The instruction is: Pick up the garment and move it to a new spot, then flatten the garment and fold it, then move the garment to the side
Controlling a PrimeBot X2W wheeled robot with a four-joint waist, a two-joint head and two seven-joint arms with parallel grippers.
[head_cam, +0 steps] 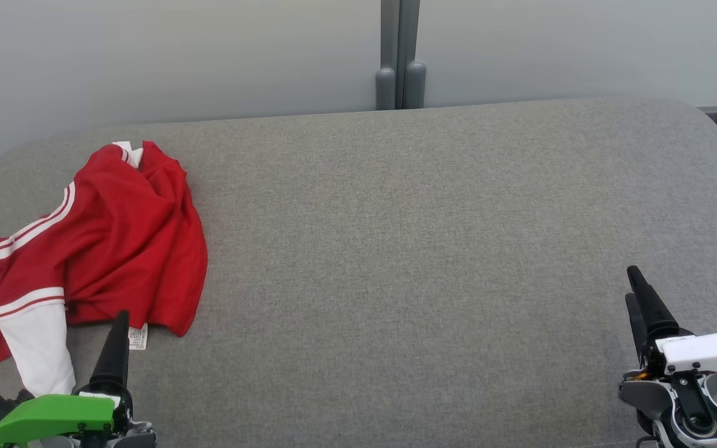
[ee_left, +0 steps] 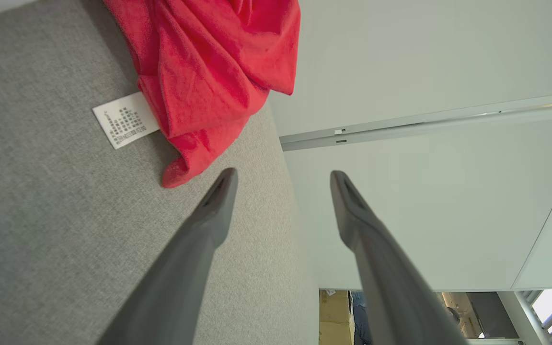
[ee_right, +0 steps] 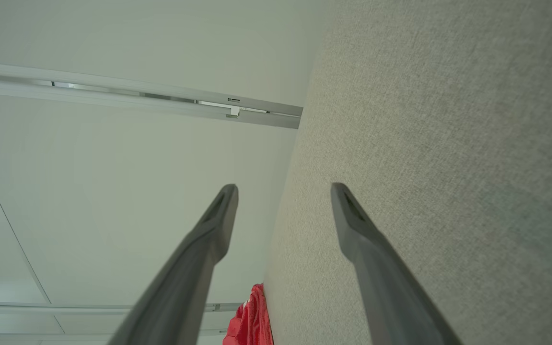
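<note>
The garment (head_cam: pixel 109 242) is a red shirt with white stripes and white sleeves, crumpled in a heap at the left end of the grey padded table (head_cam: pixel 427 249). One white sleeve (head_cam: pixel 38 351) trails toward the front edge, and a white care label (head_cam: pixel 137 336) pokes out at its near hem. My left gripper (head_cam: pixel 119 330) sits at the lower left, its tip just short of that hem, jaws open and empty. The left wrist view shows the red hem (ee_left: pixel 209 86) and the label (ee_left: pixel 125 120) beyond the left gripper (ee_left: pixel 283 177). My right gripper (head_cam: pixel 638 292) stands open at the lower right, far from the garment (ee_right: pixel 249 321).
The grey fabric table runs wide from the garment to the right end, with rounded far corners. A pale wall with a grey post (head_cam: pixel 400 56) stands behind the far edge. The right wrist view has the right gripper (ee_right: pixel 283 189) over bare fabric (ee_right: pixel 448 143).
</note>
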